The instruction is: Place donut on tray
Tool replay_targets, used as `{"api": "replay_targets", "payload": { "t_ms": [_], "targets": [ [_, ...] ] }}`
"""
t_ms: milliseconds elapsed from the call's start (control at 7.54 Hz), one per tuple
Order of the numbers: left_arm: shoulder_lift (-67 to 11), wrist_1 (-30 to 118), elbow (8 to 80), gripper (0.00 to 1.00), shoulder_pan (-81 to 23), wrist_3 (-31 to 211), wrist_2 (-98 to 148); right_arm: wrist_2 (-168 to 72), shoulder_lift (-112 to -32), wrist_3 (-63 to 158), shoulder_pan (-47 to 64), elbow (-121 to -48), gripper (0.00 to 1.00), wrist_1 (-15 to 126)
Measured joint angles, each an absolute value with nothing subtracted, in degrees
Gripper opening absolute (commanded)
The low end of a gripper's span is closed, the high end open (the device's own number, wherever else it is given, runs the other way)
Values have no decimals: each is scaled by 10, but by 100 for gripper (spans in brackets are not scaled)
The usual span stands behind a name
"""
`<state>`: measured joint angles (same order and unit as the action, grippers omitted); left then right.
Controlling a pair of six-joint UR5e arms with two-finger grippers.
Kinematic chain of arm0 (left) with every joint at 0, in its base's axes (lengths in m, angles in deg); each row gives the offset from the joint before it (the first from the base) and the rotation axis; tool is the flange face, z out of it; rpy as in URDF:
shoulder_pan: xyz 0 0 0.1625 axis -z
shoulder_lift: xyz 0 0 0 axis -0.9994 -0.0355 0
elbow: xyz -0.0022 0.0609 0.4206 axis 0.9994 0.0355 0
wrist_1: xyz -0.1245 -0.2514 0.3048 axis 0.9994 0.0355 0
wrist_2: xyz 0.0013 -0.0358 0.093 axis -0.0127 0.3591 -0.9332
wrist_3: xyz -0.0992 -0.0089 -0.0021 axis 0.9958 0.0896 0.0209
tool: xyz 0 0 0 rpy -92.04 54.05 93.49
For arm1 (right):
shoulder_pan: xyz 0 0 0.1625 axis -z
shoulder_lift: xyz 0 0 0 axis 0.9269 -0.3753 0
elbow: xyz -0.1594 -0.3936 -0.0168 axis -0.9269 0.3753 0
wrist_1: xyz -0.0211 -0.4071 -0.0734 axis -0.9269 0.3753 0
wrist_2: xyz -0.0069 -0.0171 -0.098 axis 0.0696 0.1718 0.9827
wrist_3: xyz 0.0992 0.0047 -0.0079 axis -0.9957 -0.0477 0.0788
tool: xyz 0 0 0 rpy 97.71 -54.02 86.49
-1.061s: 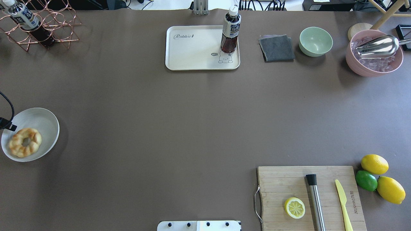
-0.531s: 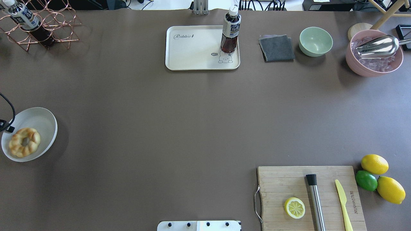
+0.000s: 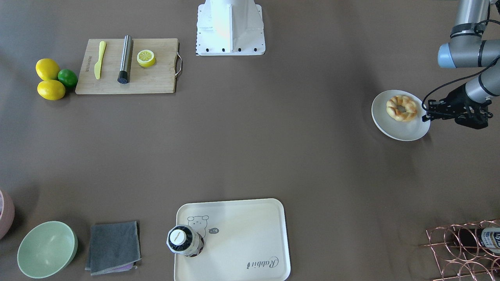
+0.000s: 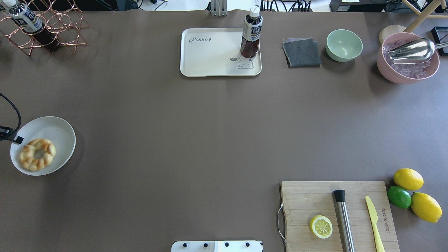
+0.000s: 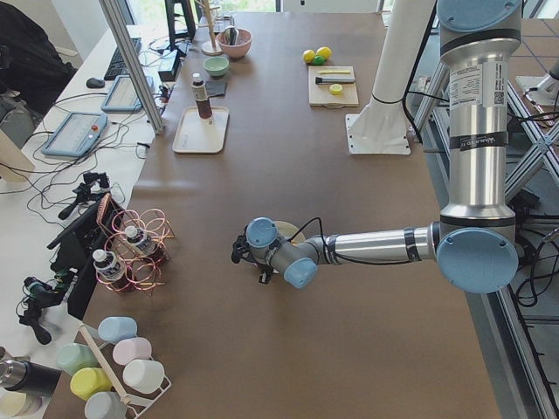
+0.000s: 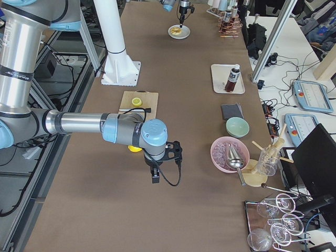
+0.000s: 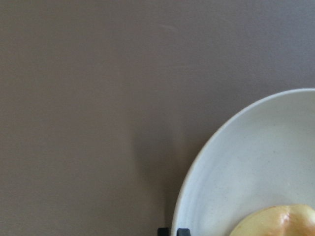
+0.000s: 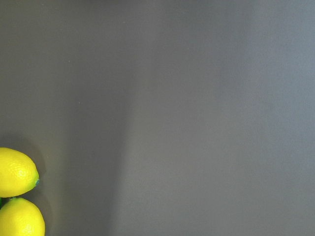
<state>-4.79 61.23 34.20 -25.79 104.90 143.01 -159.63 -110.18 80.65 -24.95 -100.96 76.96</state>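
Jaws of the left gripper point(image 4: 15, 139) are drawn almost together. In the left wrist view the two dark fingertips point(image 7: 183, 230) sit either side of the rim of the round white plate point(image 4: 54, 131), so it appears to pinch that rim. For the right gripper point(image 6: 153, 177), seen only in the exterior right view, I cannot tell how the jaws stand. It hangs over bare table near two lemons point(image 8: 15, 173) and holds nothing that shows.

Clock directions below are read in the overhead view. The donut point(image 4: 37, 159) lies flat on the plate, in the plate's 7 o'clock part, at the left edge of the table. The left gripper meets the plate rim at about 10 o'clock from the donut.

The tray point(image 4: 210, 56) is well apart from the donut, toward 2 o'clock, at the far side of the table. A dark bottle with a white cap point(image 4: 251, 35) stands upright on the tray's 3 o'clock side, just beside the bear drawing.

At 3 o'clock from the tray come a folded grey cloth point(image 4: 301, 52), a pale green bowl point(image 4: 344, 45) and a pink bowl point(image 4: 402, 77) of ice with a metal scoop point(image 4: 411, 50) in it.

At 4 o'clock from the donut, near the table's near edge, a wooden cutting board point(image 4: 304, 199) carries a lemon half point(image 4: 321, 226), a steel rod point(image 4: 344, 224) and a yellow knife point(image 4: 373, 220). A lime point(image 4: 399, 197) sits between the two lemons just beside the board.

A copper wire rack point(image 4: 59, 24) stands at 12 o'clock from the donut.
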Motion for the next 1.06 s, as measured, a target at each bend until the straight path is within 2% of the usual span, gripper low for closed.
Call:
{"api": "replay_targets", "payload": {
  "t_ms": [398, 796, 1061],
  "targets": [
    [-89, 591, 345, 0, -236, 1101, 1488, -1597, -1107, 807, -249, -1013, 99, 765],
    [-196, 536, 335, 0, -229, 1216, 1517, -1597, -1112, 806, -249, -1013, 99, 751],
    [-299, 533, 294, 0, -244, 1366, 1507, -1597, -1113, 806, -249, -1013, 99, 749]
  ]
}}
